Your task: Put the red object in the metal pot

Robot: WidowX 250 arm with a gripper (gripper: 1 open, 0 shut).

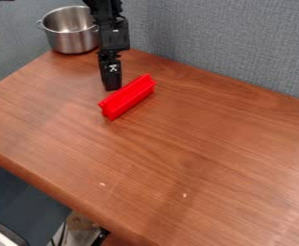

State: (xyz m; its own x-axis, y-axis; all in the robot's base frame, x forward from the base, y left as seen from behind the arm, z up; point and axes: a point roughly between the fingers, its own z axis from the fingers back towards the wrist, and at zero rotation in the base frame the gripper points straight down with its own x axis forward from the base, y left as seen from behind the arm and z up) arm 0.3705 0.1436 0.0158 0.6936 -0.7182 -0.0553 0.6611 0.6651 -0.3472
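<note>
Near edge of the wooden counter point(178, 183) is lying bare in the foreground, reddish-brown grain, a couple of pale specks showing on the surface. Below the front edge, a strip of darker floor and some unclear grey items are showing; too blurred to identify.

Mid-scene: the red object point(127, 96) is lying flat on the counter, a bright red bar, long axis running diagonally from lower left to upper right. It is resting on the left-centre part of the counter, free of any grip.

Just behind it: the claw point(108, 77) is pointing steeply down, its black body hanging from the dark arm point(108, 24) that is coming in from the top of the frame. The tip is sitting just beside the upper-left edge of the red object, very near or touching; contact cannot be confirmed from this view. The claw is standing shut, its fingers together, with nothing between the jaws. A small white marking is showing on the black finger.

Far: the metal pot point(69, 30) is standing upright at the far-left corner of the counter, shiny silver, straight-sided, interior looking empty as far as visible. It is well apart from the red object, behind and left of the arm. A grey-blue textured wall point(229, 38) is closing off the background
</note>
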